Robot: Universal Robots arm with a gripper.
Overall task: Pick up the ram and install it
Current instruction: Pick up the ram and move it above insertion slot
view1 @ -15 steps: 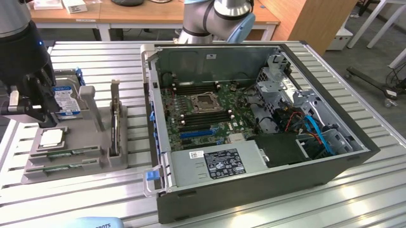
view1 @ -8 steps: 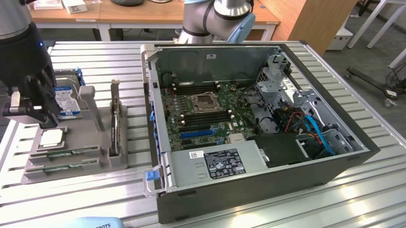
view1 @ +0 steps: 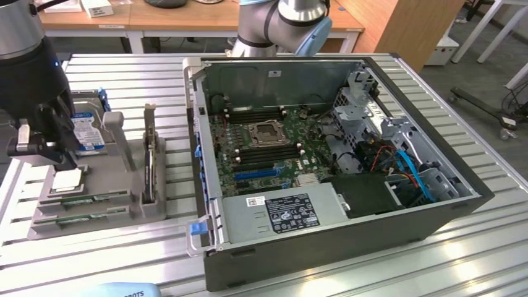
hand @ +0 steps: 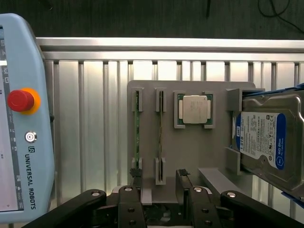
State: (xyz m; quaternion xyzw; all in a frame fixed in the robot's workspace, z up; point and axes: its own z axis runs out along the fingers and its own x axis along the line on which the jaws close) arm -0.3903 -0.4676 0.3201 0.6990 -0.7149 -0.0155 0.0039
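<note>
Wrist view is showing the gripper (hand: 159, 176) hovering with its black jaws standing part open and gripping nothing, straddling the ram (hand: 160, 128), which is sitting on edge in a slot of the grey holder (hand: 190, 156). One finger (hand: 135, 172) is lining up almost over the second stick (hand: 137, 118) just beside it, so a straight drop is risking a knock there, and a skewed pinch is likely bending the thin green board or jamming it in its clips. The holder is looking matte and moulded, the square processor (hand: 195, 109) is gleaming silver, and the boxy hard drive (hand: 266, 142) is showing a glossy blue label above the ribbed aluminium table (hand: 95, 118).
</note>
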